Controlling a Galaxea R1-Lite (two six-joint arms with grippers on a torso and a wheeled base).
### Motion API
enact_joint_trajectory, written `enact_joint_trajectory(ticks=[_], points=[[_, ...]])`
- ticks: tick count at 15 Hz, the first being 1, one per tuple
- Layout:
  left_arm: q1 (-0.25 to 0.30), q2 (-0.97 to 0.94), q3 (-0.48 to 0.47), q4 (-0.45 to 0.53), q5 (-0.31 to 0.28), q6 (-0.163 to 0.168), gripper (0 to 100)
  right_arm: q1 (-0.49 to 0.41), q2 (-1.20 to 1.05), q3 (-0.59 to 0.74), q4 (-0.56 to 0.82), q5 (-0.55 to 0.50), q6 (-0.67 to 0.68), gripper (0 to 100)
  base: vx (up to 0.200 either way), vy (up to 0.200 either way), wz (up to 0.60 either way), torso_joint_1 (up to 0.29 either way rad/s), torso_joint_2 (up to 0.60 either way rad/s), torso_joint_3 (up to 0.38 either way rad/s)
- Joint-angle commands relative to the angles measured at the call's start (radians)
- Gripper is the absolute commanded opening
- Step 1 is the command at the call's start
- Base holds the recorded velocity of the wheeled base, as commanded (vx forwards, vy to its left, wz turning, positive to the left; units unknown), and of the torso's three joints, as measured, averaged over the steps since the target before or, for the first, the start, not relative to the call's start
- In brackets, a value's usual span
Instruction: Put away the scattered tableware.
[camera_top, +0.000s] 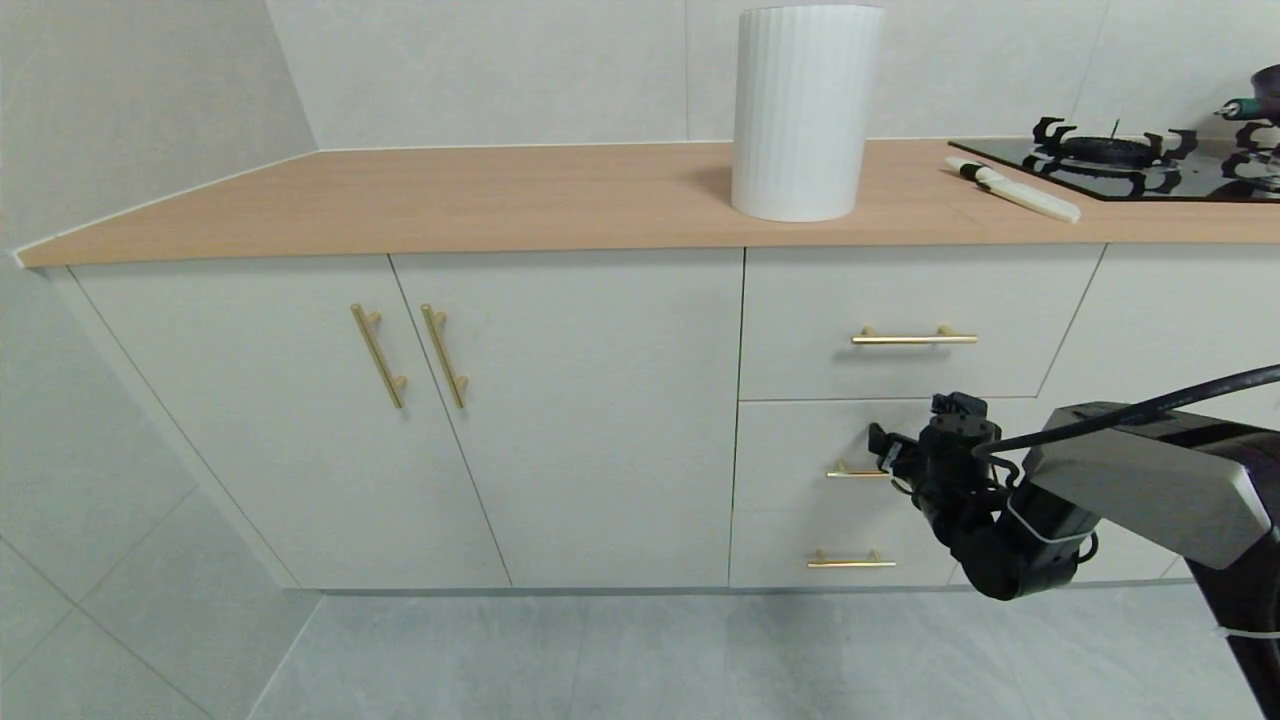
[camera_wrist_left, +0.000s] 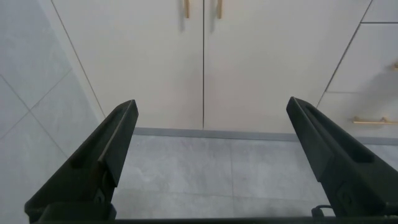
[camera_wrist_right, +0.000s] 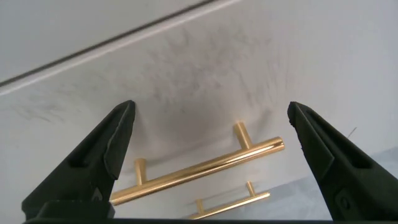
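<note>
One knife lies on the worktop beside the stove, well above and apart from the right hand. That hand is spread wide just before the middle drawer handle. The left hand, also wide, hangs over the floor, facing the cabinet doors.

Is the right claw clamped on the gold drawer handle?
No, the right claw is wide open and stops short of the gold drawer handle, touching nothing.
</note>
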Motion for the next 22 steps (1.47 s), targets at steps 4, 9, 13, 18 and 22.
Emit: enact_joint_trajectory(ticks=[4, 9, 13, 18, 22], points=[[0.000, 0.000, 0.000, 0.000, 0.000, 0.000, 100, 0.006, -0.234, 0.254, 0.002, 0.109, -0.023, 100, 0.000, 0.000, 0.00, 0.000, 0.00, 0.000], [0.000, 0.000, 0.000, 0.000, 0.000, 0.000, 100, 0.005, -0.710, 0.504, 0.002, 0.136, -0.198, 100, 0.000, 0.000, 0.00, 0.000, 0.00, 0.000], [0.000, 0.000, 0.000, 0.000, 0.000, 0.000, 100, -0.028, -1.109, 0.741, 0.013, 0.046, -0.361, 100, 0.000, 0.000, 0.00, 0.000, 0.00, 0.000], [0.002, 0.000, 0.000, 0.000, 0.000, 0.000, 100, -0.210, -1.586, 0.866, 0.227, -0.005, -0.470, 100, 0.000, 0.000, 0.00, 0.000, 0.00, 0.000], [0.000, 0.000, 0.000, 0.000, 0.000, 0.000, 100, -0.224, -2.109, 0.786, 0.925, 0.086, -0.468, 100, 0.000, 0.000, 0.00, 0.000, 0.00, 0.000]])
